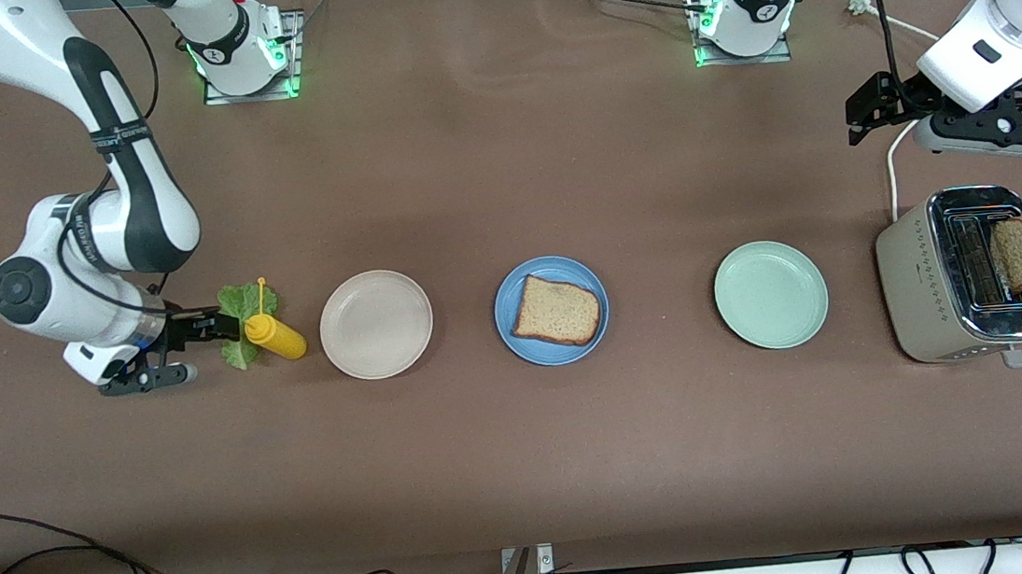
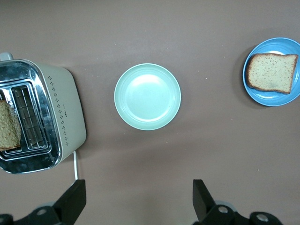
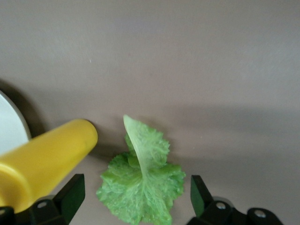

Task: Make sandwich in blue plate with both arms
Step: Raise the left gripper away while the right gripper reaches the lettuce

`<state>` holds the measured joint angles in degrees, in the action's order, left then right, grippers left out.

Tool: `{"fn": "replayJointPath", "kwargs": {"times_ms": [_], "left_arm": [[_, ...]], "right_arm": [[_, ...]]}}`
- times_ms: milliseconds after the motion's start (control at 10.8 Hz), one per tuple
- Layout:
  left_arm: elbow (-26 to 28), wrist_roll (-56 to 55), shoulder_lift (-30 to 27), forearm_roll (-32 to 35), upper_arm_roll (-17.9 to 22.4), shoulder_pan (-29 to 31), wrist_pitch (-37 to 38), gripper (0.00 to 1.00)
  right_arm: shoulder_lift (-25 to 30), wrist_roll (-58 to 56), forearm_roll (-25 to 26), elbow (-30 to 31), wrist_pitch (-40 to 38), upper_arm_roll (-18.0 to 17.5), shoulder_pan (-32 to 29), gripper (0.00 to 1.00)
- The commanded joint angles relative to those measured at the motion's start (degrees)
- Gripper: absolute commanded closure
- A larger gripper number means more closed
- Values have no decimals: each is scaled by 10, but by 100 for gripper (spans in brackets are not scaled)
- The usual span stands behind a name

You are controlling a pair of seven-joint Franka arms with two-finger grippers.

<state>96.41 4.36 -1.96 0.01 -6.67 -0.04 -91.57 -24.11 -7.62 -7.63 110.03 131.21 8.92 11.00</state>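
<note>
The blue plate (image 1: 541, 352) (image 2: 276, 98) sits mid-table with one brown bread slice (image 1: 555, 309) (image 2: 273, 72) lying on it. A second slice (image 1: 1019, 252) (image 2: 9, 126) stands in the toaster (image 1: 918, 276) at the left arm's end. A ruffled green lettuce leaf (image 1: 237, 311) (image 3: 143, 187) lies on the table at the right arm's end. My right gripper (image 1: 213, 327) (image 3: 136, 197) is moving toward the leaf, open, still well above the table. My left gripper (image 1: 860, 115) (image 2: 138, 201) hangs open and empty over bare table near the toaster.
A yellow squeeze bottle (image 1: 275, 336) (image 3: 42, 161) lies right beside the lettuce, close to one right finger. A beige plate (image 1: 376, 323) stands between the bottle and the blue plate. A mint-green plate (image 1: 770, 294) (image 2: 147, 96) lies between the blue plate and the toaster. Cables run along the table's near edge.
</note>
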Motion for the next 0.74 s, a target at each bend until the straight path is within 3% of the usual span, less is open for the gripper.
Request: {"fn": "replayJointPath", "kwargs": {"times_ms": [0,648], "left_arm": [[1,1,-1,-12,4,3,2,0],[1,-3,-1,-16,6,7,5,0]], "right_arm": [[36,-30,-2,106,101,-23,-12,0],[28,-150,-1,138,177,-27,-38,0]]}}
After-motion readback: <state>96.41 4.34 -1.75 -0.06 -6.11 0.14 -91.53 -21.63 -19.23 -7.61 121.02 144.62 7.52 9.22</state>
